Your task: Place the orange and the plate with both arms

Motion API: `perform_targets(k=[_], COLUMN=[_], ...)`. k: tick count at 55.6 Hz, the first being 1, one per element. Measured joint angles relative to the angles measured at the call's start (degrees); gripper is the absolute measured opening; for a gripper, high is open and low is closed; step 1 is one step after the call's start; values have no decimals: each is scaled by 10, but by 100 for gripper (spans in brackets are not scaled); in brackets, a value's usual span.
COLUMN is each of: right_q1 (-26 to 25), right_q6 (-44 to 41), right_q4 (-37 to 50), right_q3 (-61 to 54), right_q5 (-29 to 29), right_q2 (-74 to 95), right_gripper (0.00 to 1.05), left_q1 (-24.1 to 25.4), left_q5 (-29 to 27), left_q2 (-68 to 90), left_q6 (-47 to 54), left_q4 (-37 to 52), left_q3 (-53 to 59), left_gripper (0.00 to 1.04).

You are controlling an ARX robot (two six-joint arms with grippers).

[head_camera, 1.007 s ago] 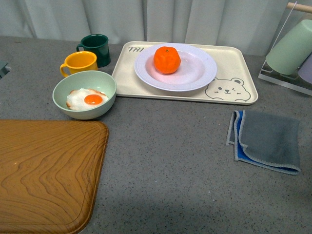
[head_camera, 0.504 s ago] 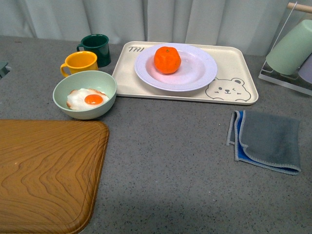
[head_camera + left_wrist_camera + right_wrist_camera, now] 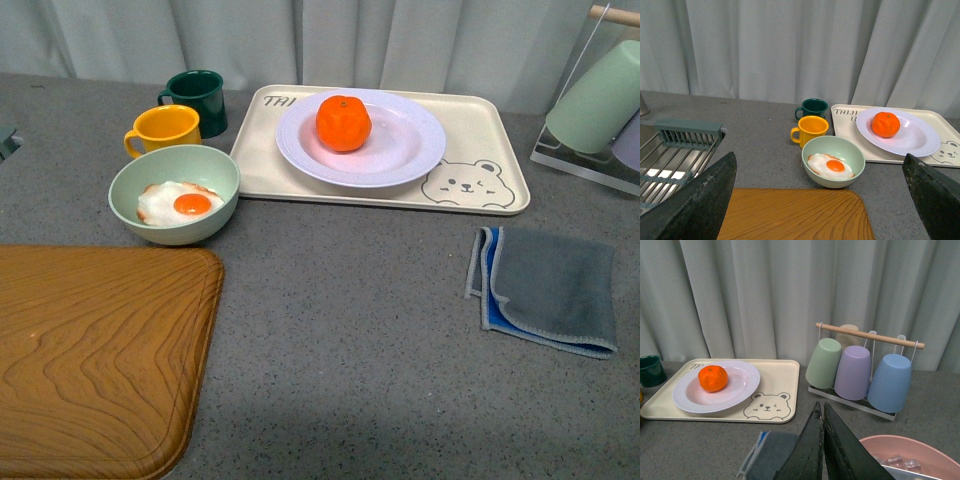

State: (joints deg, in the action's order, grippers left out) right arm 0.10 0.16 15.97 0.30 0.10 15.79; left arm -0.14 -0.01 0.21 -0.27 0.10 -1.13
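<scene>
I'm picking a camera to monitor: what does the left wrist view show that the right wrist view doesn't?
Only the left wrist view shows the green bowl with the fried egg, the yellow mug, the wooden board and a sink rack. Only the right wrist view shows the cup rack and a pink basin. Both show the orange on the plate.

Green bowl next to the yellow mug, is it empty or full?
Not empty: the pale green round bowl holds one fried egg, its orange yolk showing.
</scene>
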Motion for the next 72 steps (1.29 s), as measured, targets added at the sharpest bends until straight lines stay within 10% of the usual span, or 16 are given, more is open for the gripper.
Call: perform_targets(k=[41,72], right_q1=[0,0], right_q6=[0,0], right_q4=[-158,-159], right_q3=[0,0], right_q5=[-2,-2], right_q2=[-155,-155], right_gripper=[1,92], left_q1=[0,0], left_q5=[0,0], left_q2=[0,0], left_q6=[0,0], left_q4=[0,0], left_q3=[0,0], left_gripper=[98,98])
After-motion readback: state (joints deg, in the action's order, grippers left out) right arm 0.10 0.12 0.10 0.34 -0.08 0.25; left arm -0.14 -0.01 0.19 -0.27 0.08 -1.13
